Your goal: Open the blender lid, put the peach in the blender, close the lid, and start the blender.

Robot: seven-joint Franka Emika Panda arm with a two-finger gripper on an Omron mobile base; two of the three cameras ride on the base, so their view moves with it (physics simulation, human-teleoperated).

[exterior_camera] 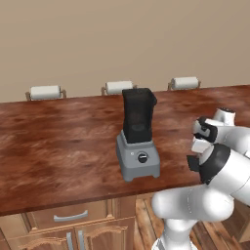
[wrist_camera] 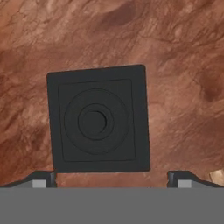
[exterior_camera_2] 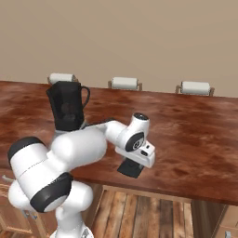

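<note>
The blender [exterior_camera: 138, 146] stands on the wooden counter [exterior_camera: 58, 141], with its grey base, black knob and dark jar [exterior_camera_2: 68, 109]. The jar's top is uncovered. The blender lid [wrist_camera: 98, 119], a flat black square with a raised round centre, lies flat on the counter near the front edge [exterior_camera_2: 130, 168], to the right of the blender. My gripper [wrist_camera: 113, 179] hangs straight above the lid, open, with one fingertip [wrist_camera: 43, 177] on each side and nothing between them. A dim round shape shows through the jar wall, and I cannot tell what it is. The peach is hidden.
Three white-topped chair backs [exterior_camera: 119, 87] line the counter's far side. Wooden drawers and cabinet doors [exterior_camera: 73, 219] sit under the counter's front edge. My own arm [exterior_camera_2: 79, 148] stretches across between the blender and the lid.
</note>
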